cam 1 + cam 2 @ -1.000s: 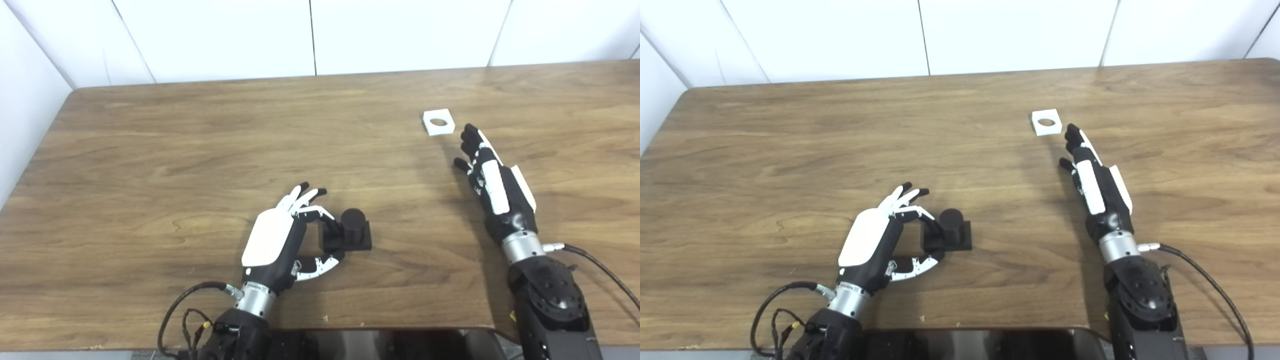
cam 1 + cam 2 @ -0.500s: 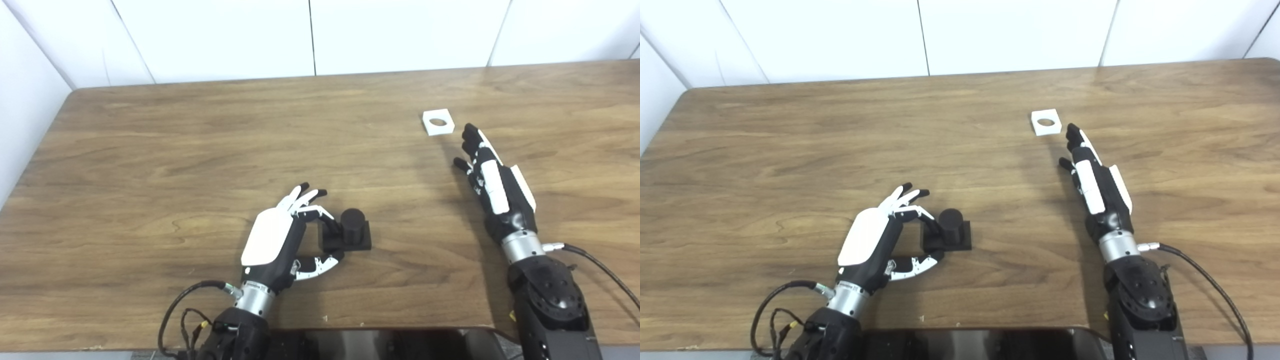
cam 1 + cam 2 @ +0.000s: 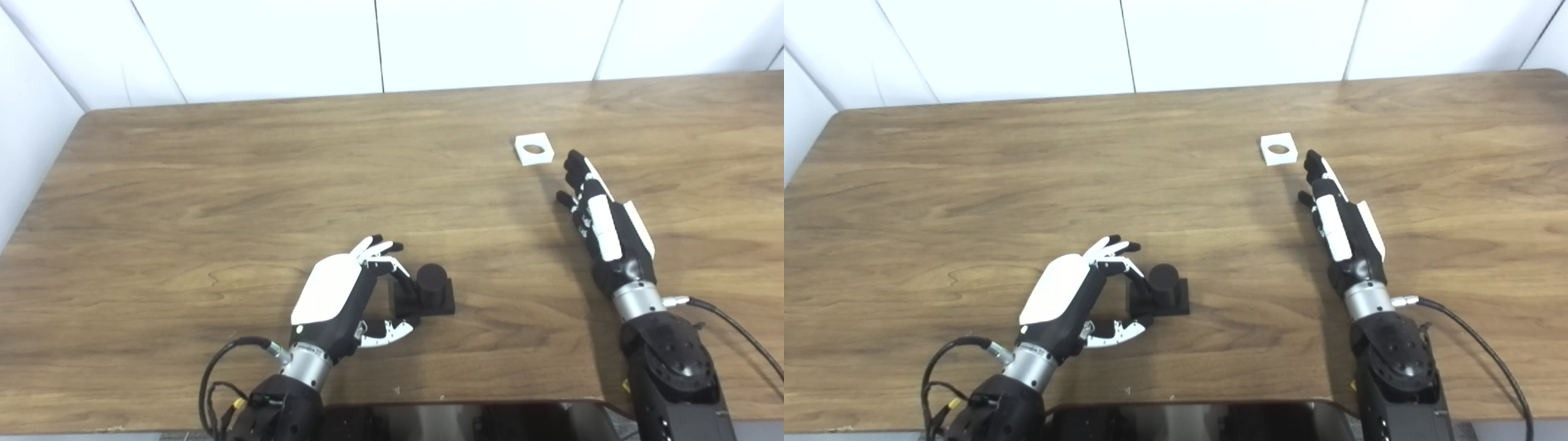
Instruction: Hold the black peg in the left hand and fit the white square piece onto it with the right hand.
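The black peg [image 3: 432, 280], a short cylinder on a square black base, stands on the table near the front middle. My left hand [image 3: 332, 295] is at its left side. One finger lies on the base's left part and the thumb [image 3: 392, 329] presses at its front left corner, pinching the base; the other fingers stay stretched out above. The white square piece [image 3: 534, 149], with a round hole, lies flat at the back right. My right hand [image 3: 603, 225] is held open above the table, turned on its side, its fingertips just short of the piece and not touching it.
The wooden table [image 3: 245, 184] reaches to a white wall at the back. A black cable [image 3: 735, 327] trails from the right wrist, another loops from the left wrist [image 3: 214, 380]. A dark panel [image 3: 465, 419] lies along the front edge.
My left hand has curled tighter on the peg's base and drawn back a little, and the peg has slid slightly nearer with it. The right hand and white piece have not moved.
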### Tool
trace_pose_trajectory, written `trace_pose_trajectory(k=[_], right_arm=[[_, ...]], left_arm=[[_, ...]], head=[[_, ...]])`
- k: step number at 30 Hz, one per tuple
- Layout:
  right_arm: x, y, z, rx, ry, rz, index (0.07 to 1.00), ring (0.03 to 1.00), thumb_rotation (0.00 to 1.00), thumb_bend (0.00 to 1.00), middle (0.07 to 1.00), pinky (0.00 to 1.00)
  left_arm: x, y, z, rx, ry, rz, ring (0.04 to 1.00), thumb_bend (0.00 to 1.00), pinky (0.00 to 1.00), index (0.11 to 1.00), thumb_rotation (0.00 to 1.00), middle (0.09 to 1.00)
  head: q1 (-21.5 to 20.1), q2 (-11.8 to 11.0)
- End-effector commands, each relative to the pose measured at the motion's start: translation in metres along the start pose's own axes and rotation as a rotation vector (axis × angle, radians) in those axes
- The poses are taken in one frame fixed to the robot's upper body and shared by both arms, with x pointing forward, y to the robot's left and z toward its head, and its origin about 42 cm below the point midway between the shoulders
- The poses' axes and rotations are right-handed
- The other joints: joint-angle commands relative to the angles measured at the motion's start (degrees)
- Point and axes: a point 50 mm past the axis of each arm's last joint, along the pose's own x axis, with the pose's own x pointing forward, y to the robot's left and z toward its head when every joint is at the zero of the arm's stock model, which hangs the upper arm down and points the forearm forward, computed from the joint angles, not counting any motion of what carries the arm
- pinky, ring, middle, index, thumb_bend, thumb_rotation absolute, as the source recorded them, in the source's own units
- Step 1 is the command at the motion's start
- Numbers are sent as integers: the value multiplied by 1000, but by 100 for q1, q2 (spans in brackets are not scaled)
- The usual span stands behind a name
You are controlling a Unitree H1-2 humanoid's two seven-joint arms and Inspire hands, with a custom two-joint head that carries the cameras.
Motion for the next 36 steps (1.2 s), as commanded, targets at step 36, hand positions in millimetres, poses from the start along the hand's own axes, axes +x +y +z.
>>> trace_pose_trajectory(k=[36], right_arm=[[-12,3,-19,47,50,6,985,991,951,640,977,944]], left_arm=[[24,8,-3,64,15,64,949,856,815,724,238,897]], head=[[20,4]])
